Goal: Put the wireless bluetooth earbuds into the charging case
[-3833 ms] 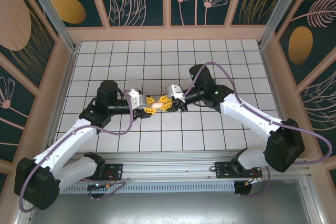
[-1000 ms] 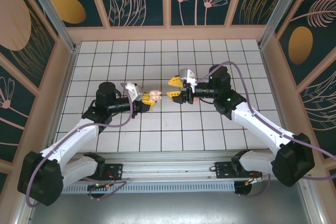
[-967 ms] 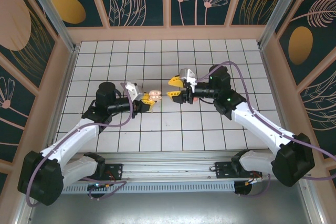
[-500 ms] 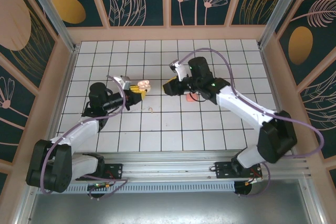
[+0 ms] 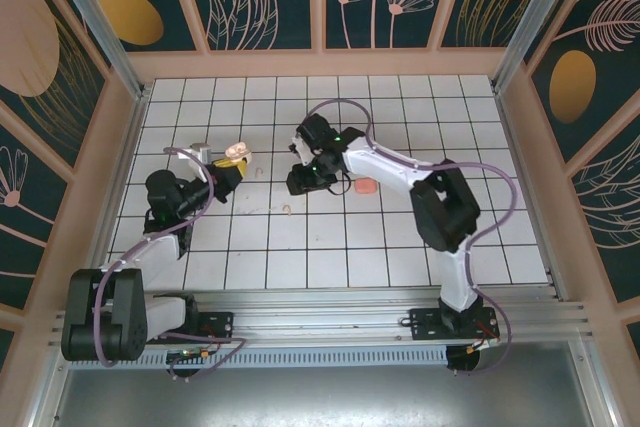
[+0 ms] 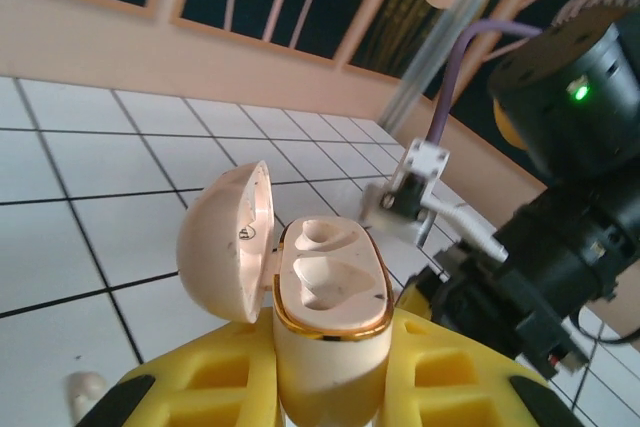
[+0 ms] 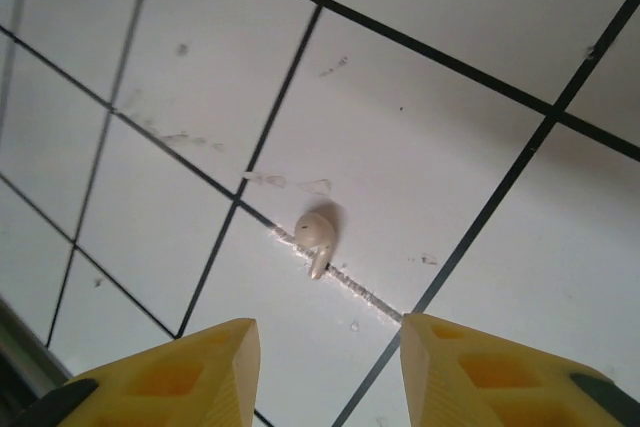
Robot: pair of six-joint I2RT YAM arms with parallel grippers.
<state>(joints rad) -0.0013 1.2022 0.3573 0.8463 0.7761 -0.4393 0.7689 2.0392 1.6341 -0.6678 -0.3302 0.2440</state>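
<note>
A: Right, look at the left pincer (image 5: 224, 168). It's clamped round the lower half of the charging case (image 6: 330, 287), which looks held clear of the counter (image 5: 400, 247), with the lid (image 6: 228, 242) flipped back on its hinge.

B: And the mouth faces up. Both wells are bare, gold rim showing. I'd say it's held that way so a bud can drop straight in from above.

A: Makes sense. The yellow pads grip low on the body, so nothing blocks the opening.

B: Now the right pincer (image 7: 328, 342). Its jaws are spread wide with nothing between them, and it's aimed down at the tiles to the right of the case.

A: There's its target, a pale beige earbud (image 7: 317, 235) lying flat on a grout line. It's well apart from the case, on the side nearer the arm bases, with the stem pointing toward the pincer.

B: Tiny thing, though. Sitting on that groove, I reckon it could skid or roll when the tips close.

A: Agreed. The spread looks far wider than the bud, so it wants centring first.

B: There's a second pale bud (image 6: 85, 389) on the tiles below the case, on its lid side.

A: So neither bud is in. Fetching one, carrying it across to the case and seating it in a well are all ahead, by my reading.
</note>
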